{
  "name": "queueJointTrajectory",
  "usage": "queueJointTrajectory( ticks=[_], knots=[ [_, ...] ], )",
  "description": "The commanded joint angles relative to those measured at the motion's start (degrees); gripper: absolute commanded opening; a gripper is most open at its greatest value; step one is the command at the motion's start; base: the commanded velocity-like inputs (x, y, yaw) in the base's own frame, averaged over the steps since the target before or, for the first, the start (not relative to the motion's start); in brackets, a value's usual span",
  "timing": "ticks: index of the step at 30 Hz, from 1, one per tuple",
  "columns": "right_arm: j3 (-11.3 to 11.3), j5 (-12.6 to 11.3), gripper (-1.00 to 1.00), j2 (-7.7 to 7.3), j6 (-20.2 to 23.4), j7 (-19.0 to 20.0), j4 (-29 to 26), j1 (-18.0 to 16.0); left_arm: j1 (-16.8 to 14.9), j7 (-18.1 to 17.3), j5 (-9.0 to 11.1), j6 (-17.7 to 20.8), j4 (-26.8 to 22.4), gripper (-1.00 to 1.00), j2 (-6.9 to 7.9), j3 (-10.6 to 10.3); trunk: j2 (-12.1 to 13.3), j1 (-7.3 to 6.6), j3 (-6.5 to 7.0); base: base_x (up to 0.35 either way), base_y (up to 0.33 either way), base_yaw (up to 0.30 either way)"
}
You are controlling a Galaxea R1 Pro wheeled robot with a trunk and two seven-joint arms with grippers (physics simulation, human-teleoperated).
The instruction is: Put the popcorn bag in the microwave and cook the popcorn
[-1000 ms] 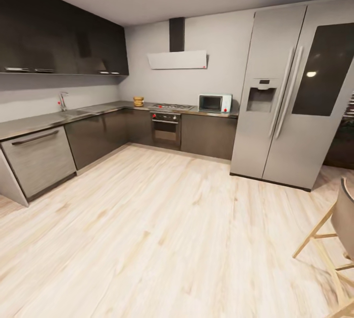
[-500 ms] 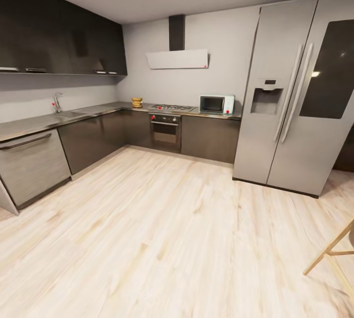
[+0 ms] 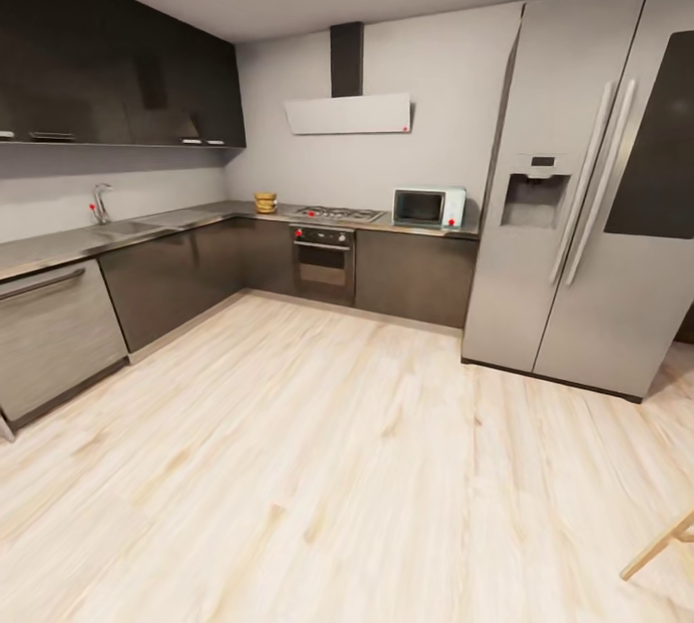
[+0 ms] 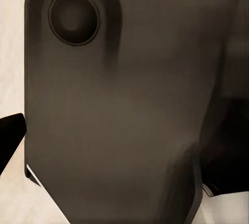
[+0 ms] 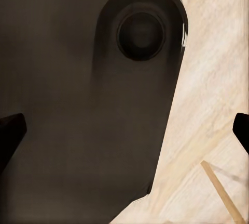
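So I'm standing out on the light wood floor (image 3: 318, 449) looking across an L-shaped kitchen. One popcorn bag (image 3: 265, 203), tan and wrinkled, sits on the far countertop (image 3: 193, 216) near the corner, just left of the gas hob (image 3: 337, 213). One microwave (image 3: 428, 207), pale mint-blue with a dark door, sits on the same countertop further right, close beside the big grey fridge (image 3: 588, 199). Bag and microwave are well apart, with the hob between them.

Below the hob there's one dark built-in oven (image 3: 323, 261). One white range hood (image 3: 348, 114) hangs on the wall above it, with a dark chimney going up. Along the left run I count one faucet (image 3: 98, 203) over the sink and one grey dishwasher front (image 3: 53, 338) nearest me. Dark upper cabinets (image 3: 116, 83) line the left wall. A wooden chair leg (image 3: 660, 555) pokes in at the near right.

My wrist cameras mostly get a dark rounded piece of my own body up close, with floor behind it. Dark finger tips peek in at the picture edges, but I honestly can't tell whether either pair of jaws is apart or together.
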Motion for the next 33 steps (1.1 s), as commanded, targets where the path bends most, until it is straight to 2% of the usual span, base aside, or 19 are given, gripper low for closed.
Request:
queueJointTrajectory(
  ticks=[1, 13, 24, 33],
  knots=[
    [0.4, 0.3, 1.00, 0.00, -0.2, -0.1, 0.1, 0.0, 0.0, 0.0, 0.5, -0.1, 0.0, 1.00, 0.01, 0.2, 0.0, 0.03, -0.04, 0.326, 0.000, 0.000],
    [0.4, 0.3, 1.00, 0.00, -0.2, -0.1, 0.1, 0.0, 0.0, 0.0, 0.4, -0.1, 0.0, 1.00, 0.02, 0.2, 0.0, 0.03, -0.04, 0.326, 0.000, -0.007],
    [0.3, 0.2, 1.00, 0.00, -0.2, -0.1, 0.1, 0.0, 0.0, 0.0, 0.4, -0.1, 0.0, 1.00, 0.03, 0.2, 0.0, 0.03, -0.04, 0.326, 0.000, -0.224],
    [0.7, 0.7, 1.00, 0.01, 0.0, -0.1, 0.1, 0.0, 0.0, 0.0, 0.4, -0.1, 0.0, 1.00, 0.05, 0.2, 0.0, 0.03, -0.04, 0.326, 0.002, -0.026]
  ],
)
